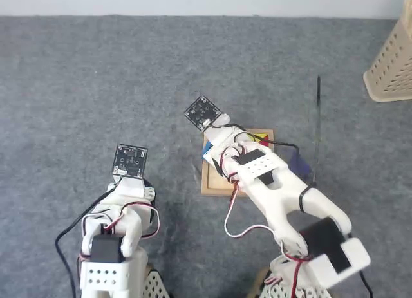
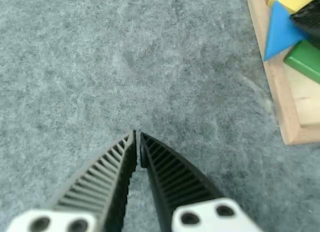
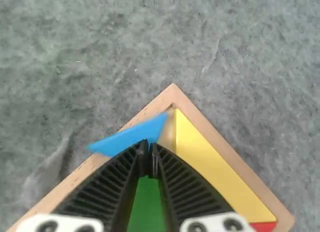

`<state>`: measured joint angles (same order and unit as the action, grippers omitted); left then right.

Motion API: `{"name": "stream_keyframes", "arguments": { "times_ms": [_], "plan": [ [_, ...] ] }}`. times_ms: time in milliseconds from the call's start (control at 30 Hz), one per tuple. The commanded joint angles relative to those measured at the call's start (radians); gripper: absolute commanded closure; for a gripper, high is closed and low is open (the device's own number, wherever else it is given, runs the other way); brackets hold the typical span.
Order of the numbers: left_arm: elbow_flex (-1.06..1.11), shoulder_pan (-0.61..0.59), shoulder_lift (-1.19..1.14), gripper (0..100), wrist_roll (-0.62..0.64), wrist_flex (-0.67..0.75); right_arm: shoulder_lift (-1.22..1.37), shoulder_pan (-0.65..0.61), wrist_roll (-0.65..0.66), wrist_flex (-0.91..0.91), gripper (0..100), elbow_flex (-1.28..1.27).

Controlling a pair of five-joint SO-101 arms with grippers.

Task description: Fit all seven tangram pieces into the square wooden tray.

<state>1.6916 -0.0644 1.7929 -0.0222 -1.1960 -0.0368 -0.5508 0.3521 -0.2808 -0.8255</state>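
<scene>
On the grey table (image 1: 96, 73), the wooden tray (image 1: 211, 184) lies near the middle and holds a yellow piece (image 3: 200, 157) and a green piece (image 3: 147, 204). The right claw (image 3: 149, 148) pinches the blue triangle (image 3: 122, 139), which overhangs the rim at a tray corner. Let go here, it would likely perch tilted or slide outside. The left claw (image 2: 138, 139) hangs pressed together beside the tray. The right arm hides most of the tray, so the piece count is unclear.
</scene>
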Motion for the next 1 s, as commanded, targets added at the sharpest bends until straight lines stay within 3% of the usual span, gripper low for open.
{"name": "stream_keyframes", "arguments": {
  "times_ms": [0,533,733,967],
  "plan": [
    [-0.005,-0.005,0.003,99,0.009,-0.005,0.033,0.024,0.017,0.076,99.3,0.044],
    [-0.005,-0.005,0.003,99,0.009,-0.005,-0.074,0.059,-0.023,0.088,99.3,0.021],
    [-0.005,-0.005,0.003,99,0.009,-0.005,-0.156,-0.010,-0.189,0.087,99.3,0.018],
    [-0.005,-0.005,0.003,99,0.009,-0.005,-0.073,-0.102,-0.195,0.097,99.3,0.005]
  ]
}}
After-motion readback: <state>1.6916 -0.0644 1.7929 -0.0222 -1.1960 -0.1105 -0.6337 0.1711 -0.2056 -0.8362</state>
